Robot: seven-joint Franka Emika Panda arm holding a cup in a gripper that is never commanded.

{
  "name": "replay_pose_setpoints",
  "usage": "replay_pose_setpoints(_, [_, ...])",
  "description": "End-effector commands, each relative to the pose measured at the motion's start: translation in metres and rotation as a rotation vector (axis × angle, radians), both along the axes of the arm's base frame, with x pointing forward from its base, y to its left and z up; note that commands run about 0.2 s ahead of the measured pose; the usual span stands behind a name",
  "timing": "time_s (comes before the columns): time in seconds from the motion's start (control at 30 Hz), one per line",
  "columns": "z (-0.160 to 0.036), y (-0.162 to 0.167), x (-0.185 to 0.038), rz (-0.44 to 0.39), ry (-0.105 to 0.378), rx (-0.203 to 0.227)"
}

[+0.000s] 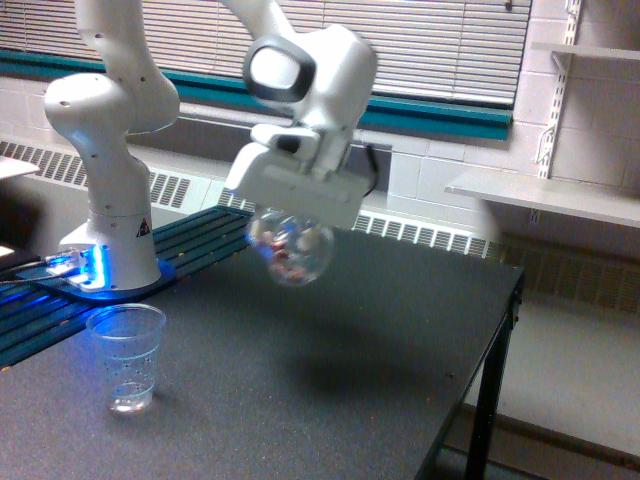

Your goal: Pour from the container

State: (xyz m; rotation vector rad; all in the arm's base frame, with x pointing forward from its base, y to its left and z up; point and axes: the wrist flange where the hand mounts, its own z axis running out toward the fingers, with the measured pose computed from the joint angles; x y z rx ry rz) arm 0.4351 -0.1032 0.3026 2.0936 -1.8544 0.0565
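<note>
The white arm rises from its base (108,255) at the exterior view's left, climbs out of the top of the frame, and comes back down toward the middle, ending in a bulky wrist section that leans over the dark table (330,400). The gripper (292,222) hangs below that wrist, its flat body tilted so that the end toward the exterior view's right sits a little lower. The container (290,250) sits directly under the gripper and touches it, held up in the air above the table, with its shadow falling on the surface beneath. It looks round and clear, with small reddish and pale pieces inside, though the outline is soft with blur. The fingers themselves are hidden by the gripper body and the blur, so their exact spacing cannot be read, but they appear clamped on the container. A taller clear cup (126,357) stands upright on the table near the base, well apart from the container and lower toward the exterior view's left, lit faintly blue by the glow at the base.
</note>
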Motion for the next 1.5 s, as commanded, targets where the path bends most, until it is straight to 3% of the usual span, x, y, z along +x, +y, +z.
replay_pose_setpoints(0.03, [-0.018,0.004,-0.032,-0.11,0.019,-0.029])
replay_pose_setpoints(0.27, [-0.025,-0.003,-0.057,-0.178,0.026,-0.045])
replay_pose_setpoints(1.0, [-0.001,-0.024,-0.104,-0.369,-0.008,-0.165])
replay_pose_setpoints(1.5, [0.001,-0.033,-0.13,-0.449,0.033,-0.181])
